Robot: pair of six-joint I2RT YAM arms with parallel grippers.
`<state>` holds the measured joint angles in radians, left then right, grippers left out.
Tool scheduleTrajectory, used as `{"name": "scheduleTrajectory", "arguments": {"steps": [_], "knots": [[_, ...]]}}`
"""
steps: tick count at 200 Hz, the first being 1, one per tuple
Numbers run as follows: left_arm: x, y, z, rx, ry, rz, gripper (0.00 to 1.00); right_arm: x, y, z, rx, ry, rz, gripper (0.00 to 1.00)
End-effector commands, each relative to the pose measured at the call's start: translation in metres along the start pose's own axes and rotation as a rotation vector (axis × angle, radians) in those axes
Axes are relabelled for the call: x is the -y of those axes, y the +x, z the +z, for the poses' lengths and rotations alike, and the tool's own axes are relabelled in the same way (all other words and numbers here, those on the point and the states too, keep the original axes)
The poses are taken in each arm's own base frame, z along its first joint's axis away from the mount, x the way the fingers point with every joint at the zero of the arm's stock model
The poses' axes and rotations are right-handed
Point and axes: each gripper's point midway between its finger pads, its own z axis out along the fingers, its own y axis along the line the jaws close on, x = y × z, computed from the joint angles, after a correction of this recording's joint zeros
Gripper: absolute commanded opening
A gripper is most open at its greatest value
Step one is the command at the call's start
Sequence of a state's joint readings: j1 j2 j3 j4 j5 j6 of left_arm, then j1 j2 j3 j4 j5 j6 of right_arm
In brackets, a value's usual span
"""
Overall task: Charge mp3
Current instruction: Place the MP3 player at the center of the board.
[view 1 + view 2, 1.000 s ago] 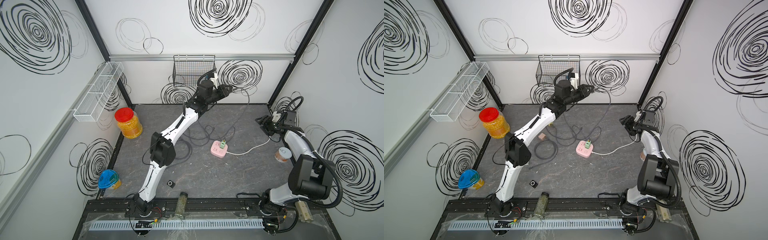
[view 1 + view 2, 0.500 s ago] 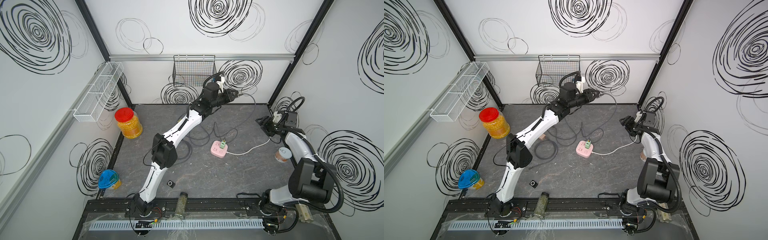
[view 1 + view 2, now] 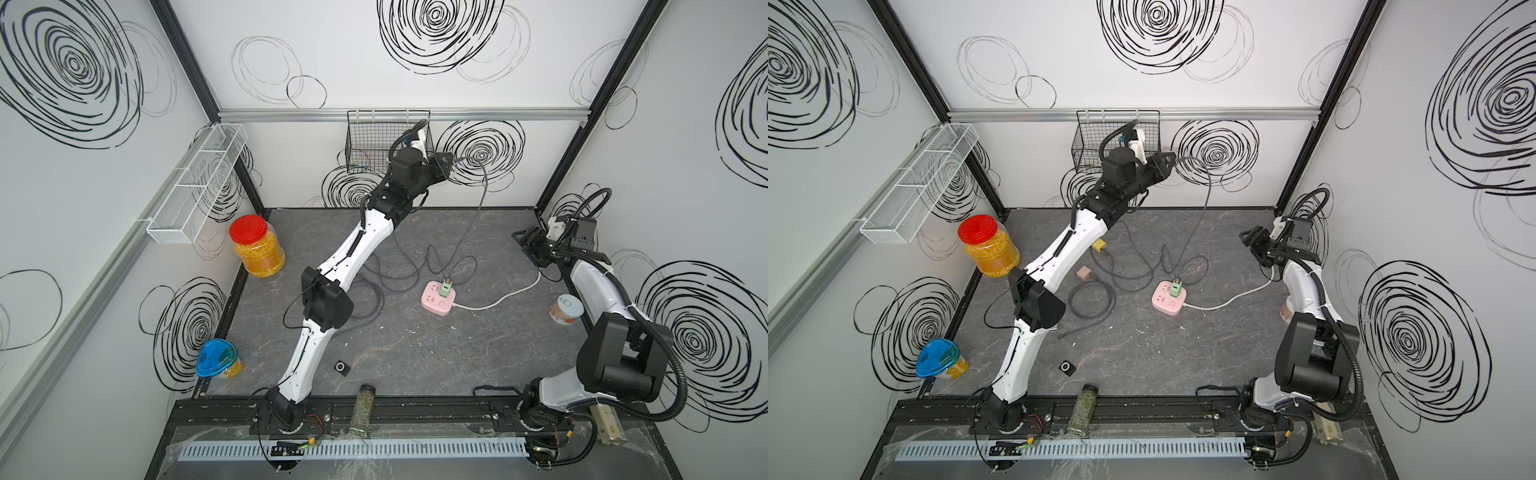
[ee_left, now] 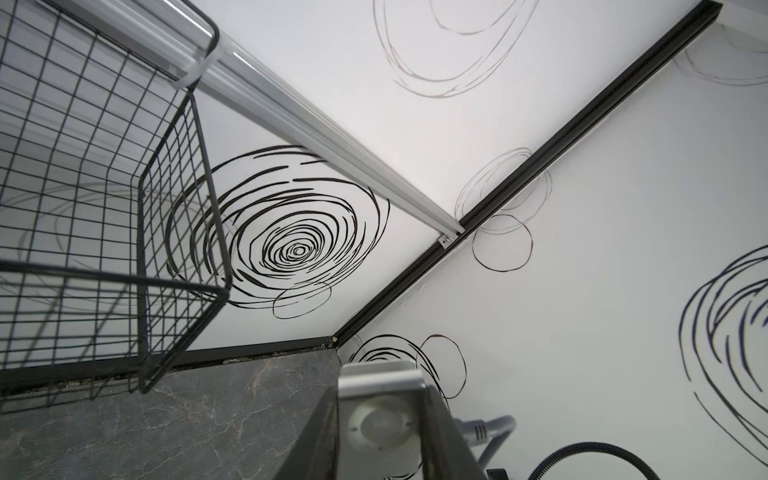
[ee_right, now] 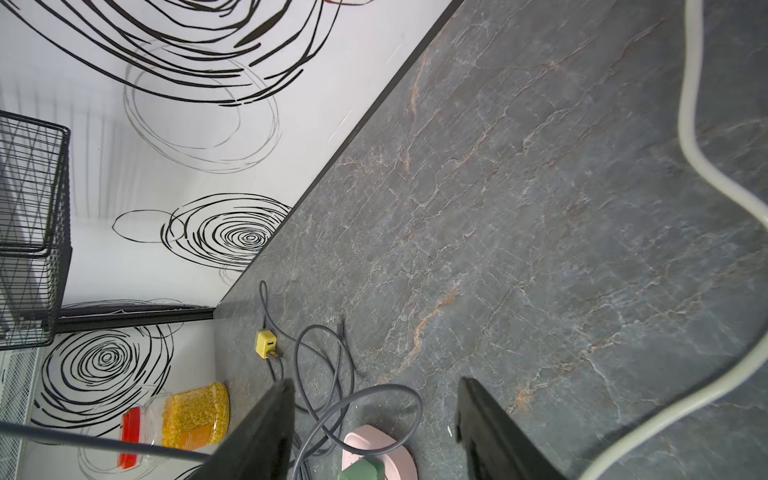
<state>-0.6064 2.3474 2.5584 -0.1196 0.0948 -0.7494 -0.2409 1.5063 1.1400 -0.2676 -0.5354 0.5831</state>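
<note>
A: Where's the left gripper (image 3: 448,159)?
B: Upper centre in both top views, raised well off the table (image 3: 415,353), just right of the black basket (image 3: 374,141) on the back wall.
A: Holding anything?
B: Yes. In the left wrist view its fingers (image 4: 316,449) are clamped on a small silver player (image 4: 380,419) with a round white pad. The plug of a grey cable (image 4: 484,430) shows just beside one finger; whether it is seated in the player I cannot tell.
A: And the cable's other end?
B: It drops from the gripper to the green adapter (image 3: 446,287), which stands in the pink strip (image 3: 434,305) at centre frame, slightly right.
A: Is that the only player?
B: No. A black player (image 3: 342,367), square with a round dial, lies flat on the table at lower centre, near the left arm's lower link, well apart from the strip. Which of the two is the mp3 I cannot tell.
A: Right gripper (image 3: 527,247)?
B: Right edge of the frame, mid-height, near the table's far right corner. In the right wrist view its fingers (image 5: 257,436) stand apart with nothing between them.
</note>
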Motion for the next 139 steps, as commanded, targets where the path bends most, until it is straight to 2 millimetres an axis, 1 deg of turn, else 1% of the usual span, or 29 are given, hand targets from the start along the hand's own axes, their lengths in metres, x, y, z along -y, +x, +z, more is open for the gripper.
{"name": "scheduleTrajectory", "arguments": {"steps": [1, 12, 33, 56, 73, 89, 105, 114, 139], "knots": [[0.011, 0.041, 0.021, 0.012, 0.015, 0.027, 0.32, -0.005, -0.013, -0.001, 0.022, -0.018, -0.010, 0.66], [0.008, 0.065, 0.029, -0.017, 0.006, 0.025, 0.32, 0.001, -0.015, -0.001, 0.024, -0.010, 0.003, 0.65], [-0.002, 0.117, 0.042, -0.098, -0.008, 0.016, 0.32, 0.009, -0.014, -0.002, 0.026, -0.002, 0.023, 0.65], [-0.016, 0.162, 0.050, -0.160, -0.043, 0.016, 0.32, 0.020, -0.014, -0.003, 0.034, 0.033, 0.036, 0.65], [-0.031, 0.193, 0.053, -0.196, -0.080, 0.021, 0.32, 0.034, -0.013, -0.007, 0.047, 0.094, 0.054, 0.65], [-0.054, 0.215, 0.056, -0.213, -0.136, 0.005, 0.32, 0.046, -0.012, -0.011, 0.062, 0.153, 0.054, 0.66], [-0.078, 0.232, 0.061, -0.220, -0.176, -0.023, 0.32, 0.053, -0.009, -0.012, 0.065, 0.183, 0.052, 0.66], [-0.090, 0.238, 0.064, -0.219, -0.190, -0.038, 0.32, 0.057, -0.007, -0.011, 0.059, 0.190, 0.055, 0.66], [-0.119, 0.247, 0.069, -0.212, -0.226, -0.076, 0.32, 0.068, -0.001, -0.006, 0.038, 0.208, 0.072, 0.66]]}}
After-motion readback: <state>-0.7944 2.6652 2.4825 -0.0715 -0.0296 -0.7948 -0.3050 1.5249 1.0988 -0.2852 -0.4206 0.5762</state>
